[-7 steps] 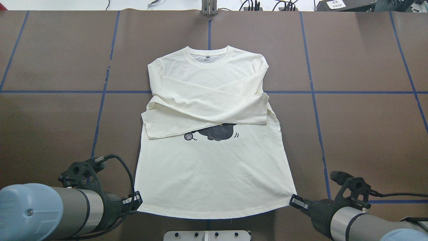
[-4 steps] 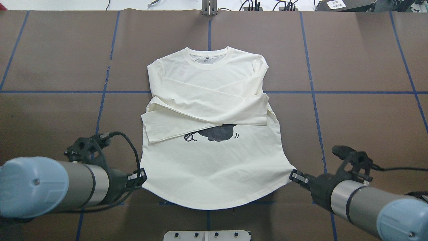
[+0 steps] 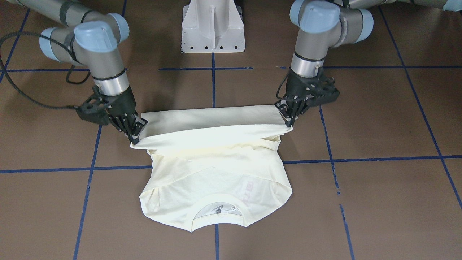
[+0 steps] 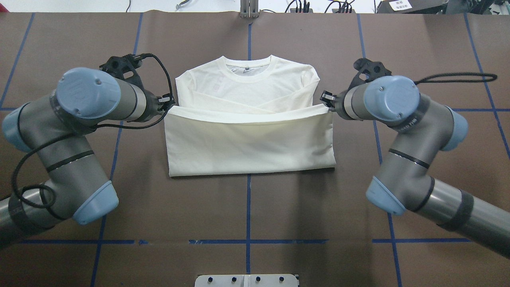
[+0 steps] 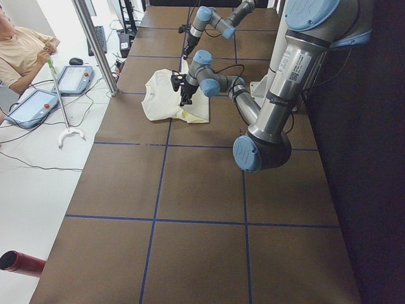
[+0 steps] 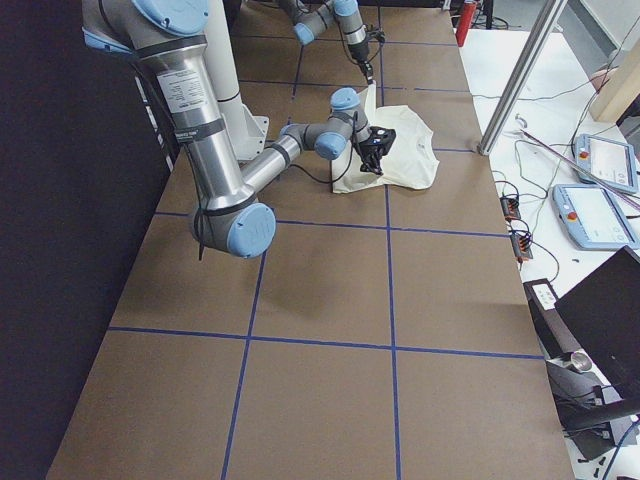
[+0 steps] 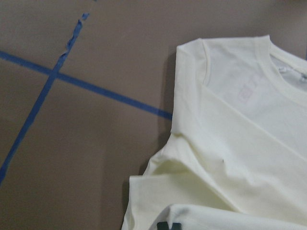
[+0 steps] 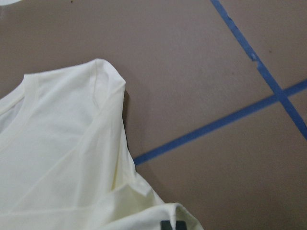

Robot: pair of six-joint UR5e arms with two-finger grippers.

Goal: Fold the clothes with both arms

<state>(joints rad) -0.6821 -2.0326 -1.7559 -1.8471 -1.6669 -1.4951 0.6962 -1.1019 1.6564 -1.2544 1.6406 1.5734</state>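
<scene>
The cream-white T-shirt point(image 4: 247, 139) lies mid-table with its collar point(image 4: 248, 71) toward the far edge. Its lower half is folded up over the crossed sleeves, plain side up, so the print is hidden. My left gripper point(image 4: 166, 104) is shut on the hem's left corner. My right gripper point(image 4: 327, 103) is shut on the hem's right corner. The hem stretches taut between them, just below the shoulders. The front-facing view shows the left gripper point(image 3: 288, 121) and right gripper point(image 3: 136, 135) holding that edge slightly above the shirt point(image 3: 216, 173). Both wrist views show a shoulder of the shirt point(image 7: 240, 143) point(image 8: 57, 158) below.
Blue tape lines point(image 4: 119, 131) grid the brown table. The white pedestal base point(image 3: 213, 29) stands at the robot's side. Cables point(image 4: 303, 6) lie along the far edge. A person point(image 5: 19, 50) sits beside tablets point(image 5: 35, 107) past the table's far side.
Both grippers have carried the hem from the near edge toward the collar. The lower half now covers the print and part of the sleeves.
</scene>
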